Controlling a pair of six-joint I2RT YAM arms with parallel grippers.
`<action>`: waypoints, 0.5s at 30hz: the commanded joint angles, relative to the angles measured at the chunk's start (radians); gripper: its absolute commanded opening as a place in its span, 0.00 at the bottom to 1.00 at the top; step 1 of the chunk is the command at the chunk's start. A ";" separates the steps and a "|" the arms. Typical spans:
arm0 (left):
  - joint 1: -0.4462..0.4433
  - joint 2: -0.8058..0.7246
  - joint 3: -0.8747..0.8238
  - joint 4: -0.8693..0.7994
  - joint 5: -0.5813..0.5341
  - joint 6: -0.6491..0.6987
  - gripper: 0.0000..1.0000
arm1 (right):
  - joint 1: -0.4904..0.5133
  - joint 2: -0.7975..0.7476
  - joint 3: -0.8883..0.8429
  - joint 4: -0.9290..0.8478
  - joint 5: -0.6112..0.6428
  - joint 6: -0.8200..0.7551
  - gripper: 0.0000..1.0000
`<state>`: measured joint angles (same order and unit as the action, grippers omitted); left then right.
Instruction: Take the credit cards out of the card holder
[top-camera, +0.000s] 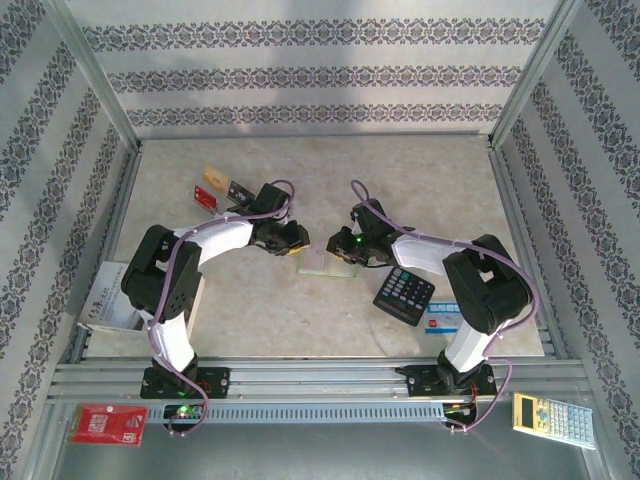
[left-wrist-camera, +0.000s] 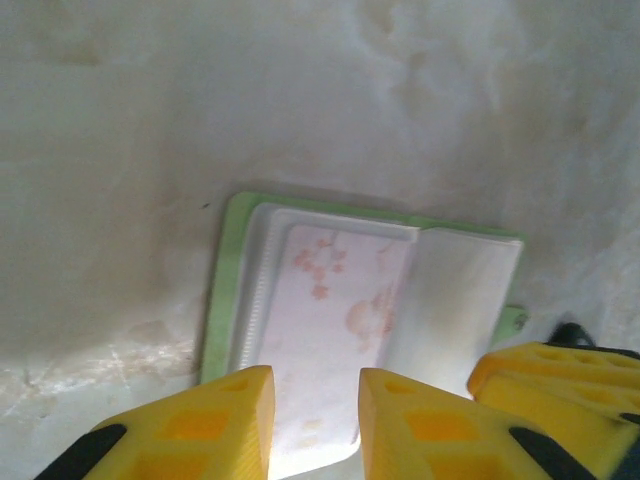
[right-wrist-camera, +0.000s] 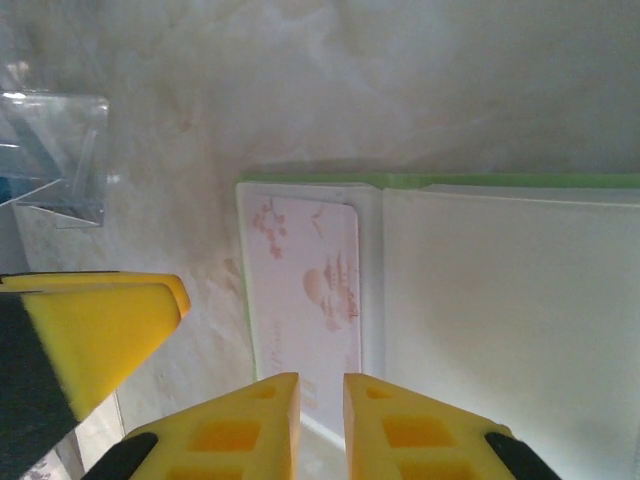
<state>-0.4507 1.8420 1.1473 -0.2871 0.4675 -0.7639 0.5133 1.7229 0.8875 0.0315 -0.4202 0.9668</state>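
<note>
Flanking card holder (top-camera: 330, 267), left hand (left-wrist-camera: 315, 380) slightly open, right hand (right-wrist-camera: 320, 385) perhaps pinching wrist-view floral card (right-wrist-camera: 310, 290).

Your left arm (top-camera: 215, 243) and right arm (top-camera: 425, 255) are white with black joints and purplish cables (top-camera: 283, 188). Your fingers (left-wrist-camera: 205, 425) are yellow.

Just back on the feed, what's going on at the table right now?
Both arms meet over the open card holder mid-table. The left tool and the right tool each hang over an end of a pale pink-patterned card lying in it, fingers fairly close together; whether either grips it I cannot tell. A tan card, a red card and a black card lie out at the far left.
</note>
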 joint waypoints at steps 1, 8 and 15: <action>-0.011 0.032 0.037 -0.064 -0.004 0.050 0.27 | 0.010 0.026 0.022 0.034 -0.039 0.020 0.19; -0.026 0.076 0.083 -0.114 -0.011 0.087 0.26 | 0.011 0.059 0.037 0.032 -0.053 0.010 0.18; -0.033 0.096 0.094 -0.155 -0.038 0.107 0.22 | 0.012 0.095 0.049 0.027 -0.062 0.006 0.17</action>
<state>-0.4721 1.9205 1.2182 -0.3790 0.4564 -0.6899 0.5137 1.7992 0.9142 0.0536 -0.4656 0.9710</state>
